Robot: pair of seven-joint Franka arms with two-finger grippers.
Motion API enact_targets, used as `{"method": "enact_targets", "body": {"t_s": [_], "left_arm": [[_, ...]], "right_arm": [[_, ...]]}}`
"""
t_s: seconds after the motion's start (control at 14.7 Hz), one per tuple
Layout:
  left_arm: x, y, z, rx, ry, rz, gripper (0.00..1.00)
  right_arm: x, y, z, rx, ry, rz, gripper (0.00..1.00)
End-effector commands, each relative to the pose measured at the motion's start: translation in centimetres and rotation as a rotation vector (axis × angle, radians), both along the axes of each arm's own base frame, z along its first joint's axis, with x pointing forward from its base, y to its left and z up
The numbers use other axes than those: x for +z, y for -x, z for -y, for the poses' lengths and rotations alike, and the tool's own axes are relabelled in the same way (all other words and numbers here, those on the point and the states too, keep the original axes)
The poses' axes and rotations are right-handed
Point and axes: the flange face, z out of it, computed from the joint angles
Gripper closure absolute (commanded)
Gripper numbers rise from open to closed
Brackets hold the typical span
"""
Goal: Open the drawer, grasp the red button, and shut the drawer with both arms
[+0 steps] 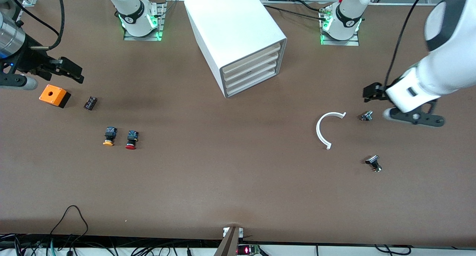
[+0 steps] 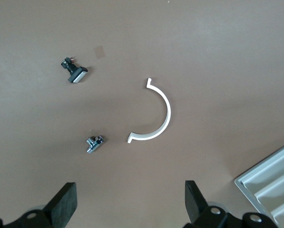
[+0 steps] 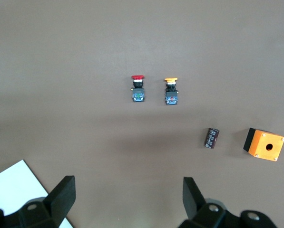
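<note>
The white cabinet (image 1: 230, 22) stands at the table's end nearest the arm bases, with all four drawers shut. Each drawer (image 1: 251, 72) has a cream front. The red-capped button (image 1: 131, 140) lies on the table toward the right arm's end, beside an orange-yellow-capped button (image 1: 109, 136). It also shows in the right wrist view (image 3: 138, 89). My right gripper (image 1: 74, 72) hangs open and empty over the table near the orange box; its own view shows it (image 3: 127, 202) open. My left gripper (image 1: 372, 93) is open and empty (image 2: 132, 204) over the table's left-arm end.
An orange box with a hole (image 1: 54, 95) and a small black cylinder (image 1: 90, 103) lie near the right gripper. A white half-ring (image 1: 327, 128) and two small metal parts (image 1: 366, 116) (image 1: 373, 163) lie near the left gripper. The cabinet's front corner (image 2: 270, 187) shows in the left wrist view.
</note>
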Motion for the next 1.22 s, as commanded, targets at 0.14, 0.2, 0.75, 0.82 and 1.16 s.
{"method": "enact_targets", "body": {"t_s": [0.14, 0.2, 0.75, 0.82, 1.16], "left_arm": [[3.6, 4.8, -2.5, -0.024, 0.016, 0.111, 0.0], [3.7, 5.6, -3.0, -0.025, 0.014, 0.156, 0.0], [2.9, 6.9, -4.7, 0.024, 0.008, 0.105, 0.0], [2.9, 6.5, -4.6, 0.034, 0.007, 0.103, 0.0], [3.5, 6.3, -3.8, 0.023, 0.008, 0.109, 0.0]], "right_arm": [[0.2, 2.1, 0.1, -0.001, 0.02, 0.003, 0.0], [0.4, 2.1, 0.0, 0.002, 0.018, 0.003, 0.0], [1.1, 1.9, 1.3, 0.082, 0.002, 0.015, 0.0], [1.1, 1.9, 1.2, 0.082, 0.0, 0.016, 0.0], [1.8, 1.9, 1.0, 0.076, 0.0, 0.029, 0.0]]}}
